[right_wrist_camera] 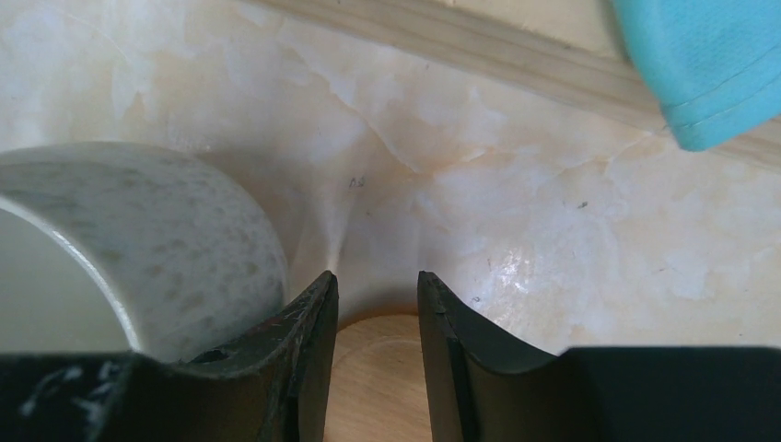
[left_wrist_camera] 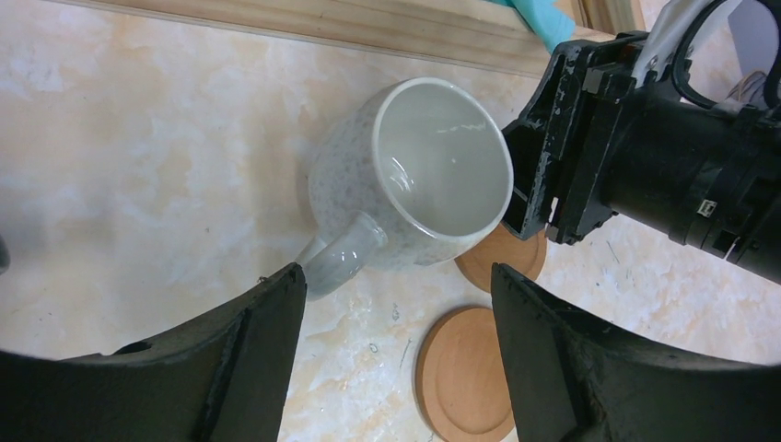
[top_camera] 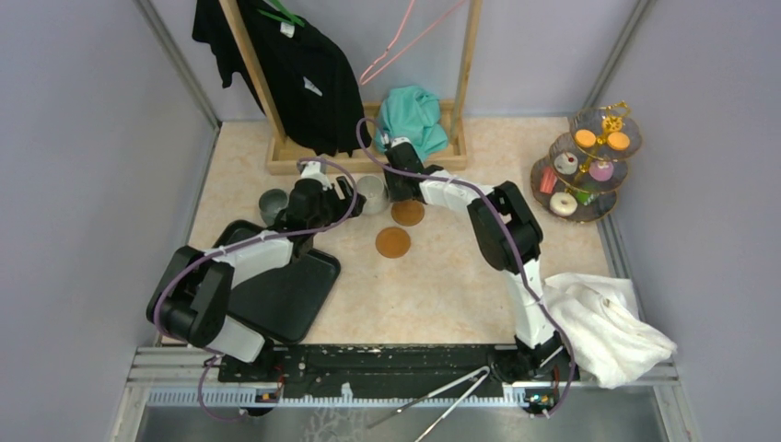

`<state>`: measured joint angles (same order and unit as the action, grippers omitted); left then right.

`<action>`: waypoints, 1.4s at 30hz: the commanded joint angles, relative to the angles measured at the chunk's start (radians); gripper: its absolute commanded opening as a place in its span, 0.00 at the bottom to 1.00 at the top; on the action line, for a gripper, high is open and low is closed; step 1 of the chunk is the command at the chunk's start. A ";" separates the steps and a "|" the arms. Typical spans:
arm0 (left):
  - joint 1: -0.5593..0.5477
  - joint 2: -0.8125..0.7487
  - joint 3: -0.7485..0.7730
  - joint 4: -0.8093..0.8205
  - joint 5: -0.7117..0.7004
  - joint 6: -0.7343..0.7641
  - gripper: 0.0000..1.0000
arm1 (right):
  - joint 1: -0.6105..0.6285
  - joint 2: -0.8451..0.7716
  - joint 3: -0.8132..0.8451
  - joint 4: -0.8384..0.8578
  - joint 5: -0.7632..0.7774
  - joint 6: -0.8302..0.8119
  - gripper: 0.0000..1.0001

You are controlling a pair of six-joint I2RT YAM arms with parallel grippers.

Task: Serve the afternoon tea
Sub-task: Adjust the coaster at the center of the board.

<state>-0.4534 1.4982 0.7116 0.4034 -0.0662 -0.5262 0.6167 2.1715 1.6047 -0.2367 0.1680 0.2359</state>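
Note:
A pale speckled grey mug (top_camera: 371,193) (left_wrist_camera: 414,175) stands upright and empty on the table, its handle (left_wrist_camera: 345,258) turned toward my left gripper (left_wrist_camera: 396,285) (top_camera: 339,191). That gripper is open, and the handle's end lies just beyond its left fingertip. My right gripper (right_wrist_camera: 376,281) (top_camera: 399,182) is open over a wooden coaster (right_wrist_camera: 378,378) with nothing between its fingers; its left finger (right_wrist_camera: 308,341) sits against the outside of the mug (right_wrist_camera: 138,239). The three-tier glass stand (top_camera: 589,166) with sweets is at the far right.
Two round wooden coasters (top_camera: 407,213) (top_camera: 392,242) lie beside the mug. A darker grey cup (top_camera: 273,204) stands by the black tray (top_camera: 285,295). A wooden clothes rack (top_camera: 368,152) with a teal cloth (top_camera: 413,115) sits behind. White towel (top_camera: 608,322) and tongs (top_camera: 442,396) lie near.

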 commanded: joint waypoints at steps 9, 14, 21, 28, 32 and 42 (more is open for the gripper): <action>0.005 0.033 -0.051 0.149 0.008 0.053 0.77 | -0.016 -0.007 -0.019 -0.003 -0.009 -0.004 0.37; 0.004 0.040 -0.051 0.159 -0.042 0.106 0.77 | -0.023 -0.020 -0.055 -0.003 -0.009 0.000 0.37; 0.005 0.071 -0.055 0.199 -0.027 0.158 0.76 | -0.029 -0.050 -0.095 -0.008 0.006 0.003 0.37; 0.004 0.099 -0.056 0.221 0.024 0.167 0.67 | -0.033 -0.083 -0.136 -0.020 0.024 0.000 0.37; 0.004 0.102 -0.066 0.229 0.054 0.166 0.54 | -0.034 -0.108 -0.169 -0.024 0.043 -0.003 0.37; 0.004 0.099 -0.097 0.245 0.118 0.143 0.35 | -0.034 -0.179 -0.239 -0.046 0.104 -0.009 0.36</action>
<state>-0.4534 1.5898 0.6331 0.6147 0.0013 -0.3702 0.5964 2.0502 1.3926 -0.2241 0.2283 0.2363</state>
